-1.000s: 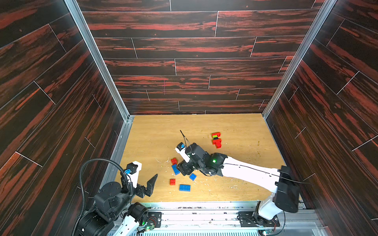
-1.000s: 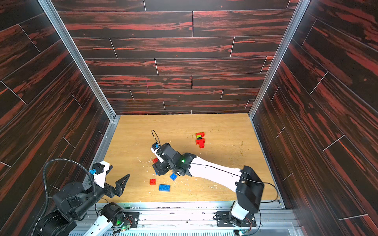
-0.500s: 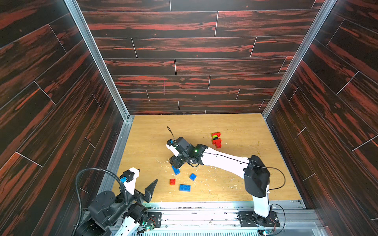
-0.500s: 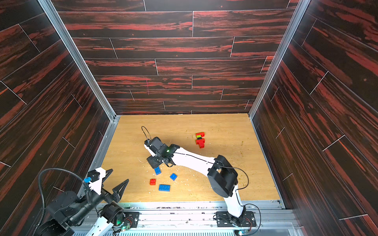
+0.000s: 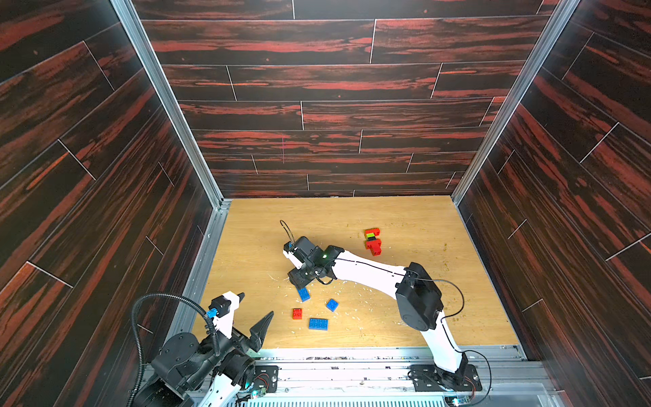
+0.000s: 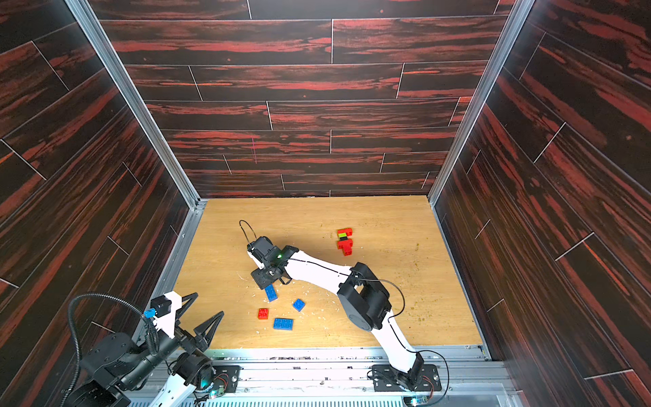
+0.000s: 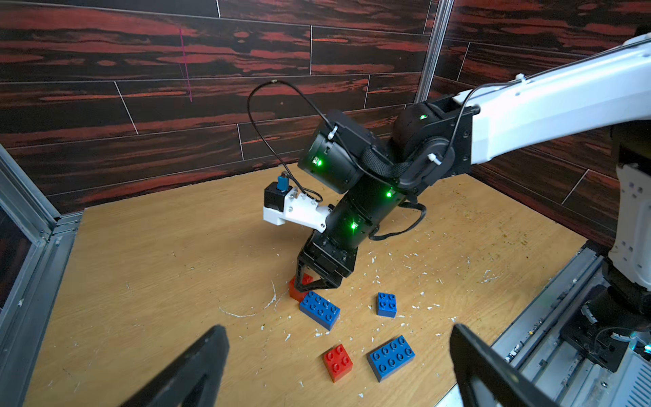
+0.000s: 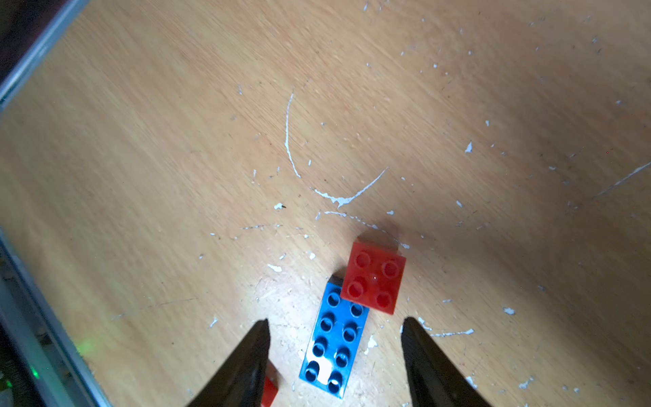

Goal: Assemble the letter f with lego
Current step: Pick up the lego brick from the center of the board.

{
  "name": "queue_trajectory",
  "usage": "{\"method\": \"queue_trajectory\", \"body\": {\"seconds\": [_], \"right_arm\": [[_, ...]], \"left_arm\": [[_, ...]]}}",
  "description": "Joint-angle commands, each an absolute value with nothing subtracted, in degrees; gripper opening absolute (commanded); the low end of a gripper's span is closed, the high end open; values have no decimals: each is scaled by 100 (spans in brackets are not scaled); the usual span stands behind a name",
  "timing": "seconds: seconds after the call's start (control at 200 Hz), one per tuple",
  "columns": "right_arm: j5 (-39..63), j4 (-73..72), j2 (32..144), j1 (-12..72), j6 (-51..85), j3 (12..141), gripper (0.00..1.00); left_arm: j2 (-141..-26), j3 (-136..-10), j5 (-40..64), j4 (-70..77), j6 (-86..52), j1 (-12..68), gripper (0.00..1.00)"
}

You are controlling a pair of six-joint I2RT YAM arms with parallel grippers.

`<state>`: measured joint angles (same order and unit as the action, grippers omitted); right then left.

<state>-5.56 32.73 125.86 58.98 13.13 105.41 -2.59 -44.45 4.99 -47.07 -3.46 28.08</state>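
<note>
While a small red cluster (image 5: 372, 241) with lime green and black pieces is sitting toward the far right of the bench (image 5: 405, 218), five lego bricks are lying loose near the front. The F is looking barely started, most bricks unplaced.

The right gripper (image 8: 336, 321) is hovering, jaws part spread, pinching nothing, over a red square (image 8: 373, 278) touching a blue oblong (image 8: 333, 338). The left gripper (image 5: 256, 303) is hanging at the near left corner, jaws spread wide, empty.

No readable writing is showing.
</note>
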Motion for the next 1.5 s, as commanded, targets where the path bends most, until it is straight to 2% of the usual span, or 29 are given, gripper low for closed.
{"method": "queue_trajectory", "body": {"seconds": [0.0,0.401,0.832,1.022,1.493], "right_arm": [[-583,3526,12823,5871,1406,10795,62],[-600,3803,13345,5798,1449,11332,62],[-508,4322,13912,5677,1459,12155,60],[-475,4544,14150,5669,1468,12486,54],[-499,4872,14309,5660,1448,12734,47]], "left_arm": [[-403,-4438,542,-4682,-386,2794,100],[-869,-4473,1025,-4641,-223,2993,100],[-1322,-4517,1051,-4635,-237,3454,100],[-1284,-4508,1016,-4632,-247,3489,100],[-1087,-4491,927,-4633,-279,3544,100]]}}
